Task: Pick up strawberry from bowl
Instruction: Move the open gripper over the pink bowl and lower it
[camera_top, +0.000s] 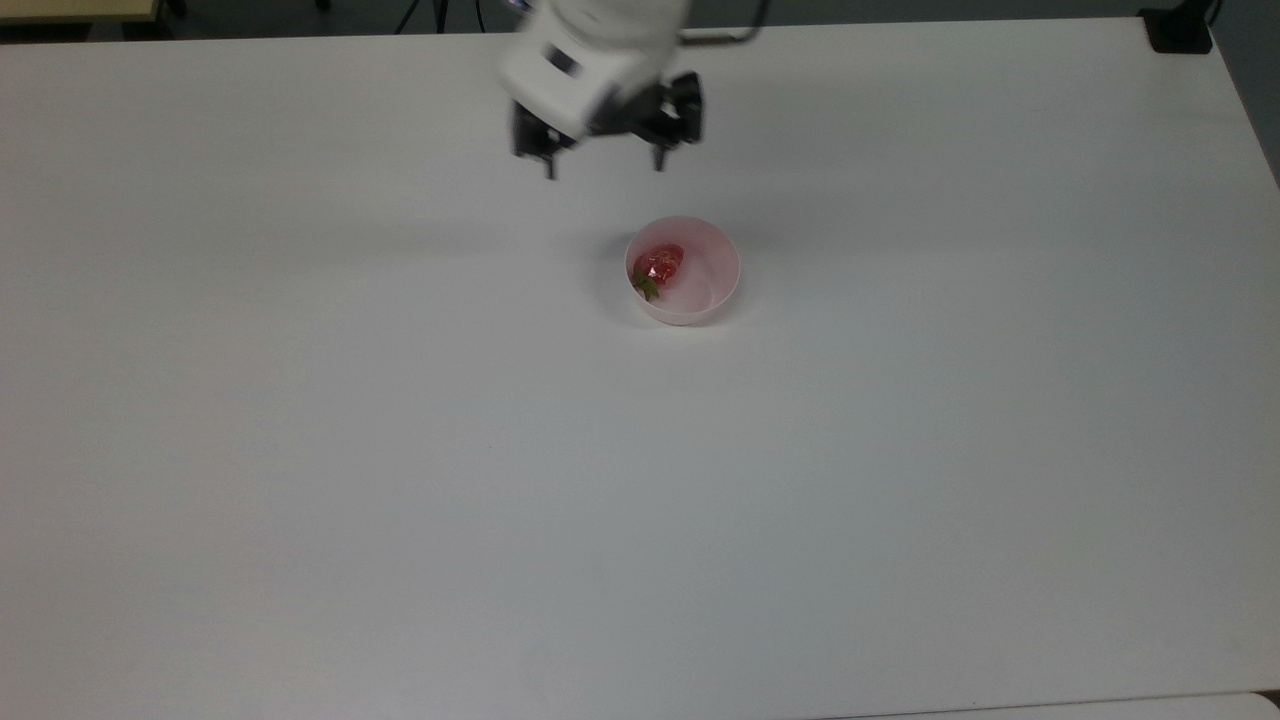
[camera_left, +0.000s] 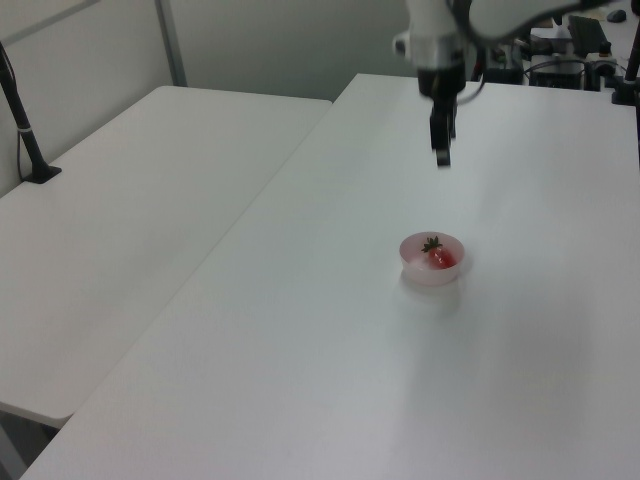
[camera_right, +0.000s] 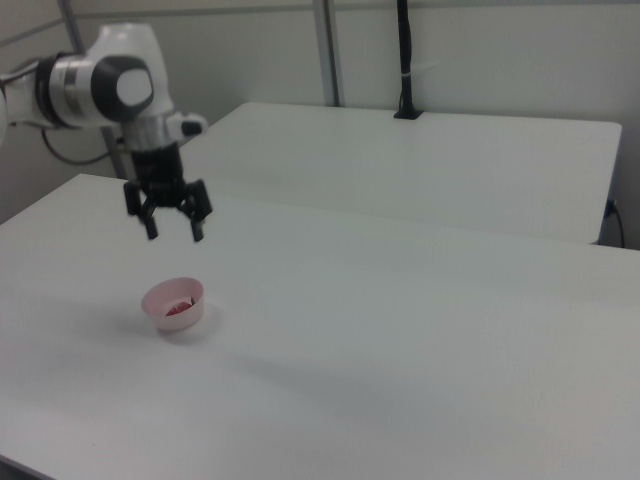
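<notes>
A glossy red strawberry with a green cap lies in the left half of a small pale pink bowl on the white table, as the top view shows it. The same strawberry and bowl appear in the left view, and the bowl with the strawberry in the right view. My gripper hangs open in the air, up and to the left of the bowl in the top view. It holds nothing. In the right view the gripper hovers above the bowl.
The white table stretches wide around the bowl. A second white table adjoins it at the left view's left, with a black post on it. A black clamp sits at the top view's far right corner.
</notes>
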